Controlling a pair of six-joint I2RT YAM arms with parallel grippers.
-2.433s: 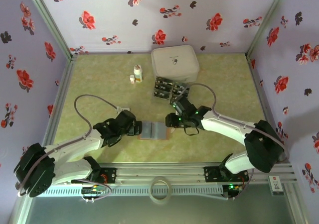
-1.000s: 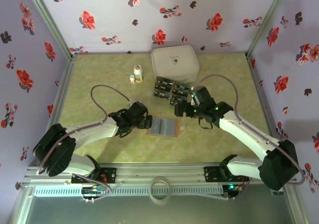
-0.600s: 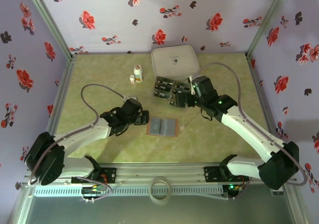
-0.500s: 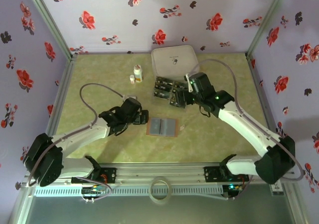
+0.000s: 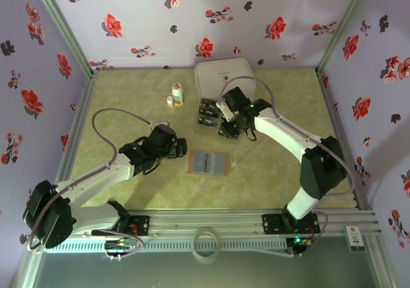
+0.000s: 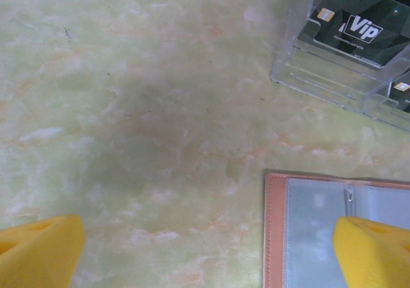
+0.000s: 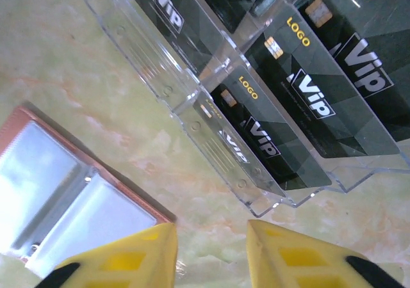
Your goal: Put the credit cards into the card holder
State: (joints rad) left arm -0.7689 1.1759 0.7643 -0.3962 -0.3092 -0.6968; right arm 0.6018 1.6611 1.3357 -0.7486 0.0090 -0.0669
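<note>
The credit cards [image 5: 213, 113] are dark cards marked "Vip" that stand in a clear tiered rack [image 7: 224, 153] behind the card holder. The card holder [image 5: 208, 163] lies open and flat, reddish-brown with grey pockets. My right gripper [image 5: 225, 129] hovers at the rack's near edge. In the right wrist view its yellow fingers [image 7: 122, 262] stand a narrow gap apart over bare table, holding nothing, with the cards [image 7: 307, 102] just ahead and the card holder [image 7: 64, 185] at left. My left gripper [image 5: 181, 148] is wide open to the left of the card holder [image 6: 339, 230], its fingertips [image 6: 38, 249] far apart.
A large white rounded case [image 5: 224, 80] stands behind the rack. Two small white bottles [image 5: 177, 94] stand to the rack's left. A tape ring [image 5: 206, 243] lies on the near rail. Flowered walls close in the table on three sides.
My right arm has swung left and back to the card rack, and its jaws have narrowed. My left gripper has drawn back slightly left of the card holder, still wide open.
</note>
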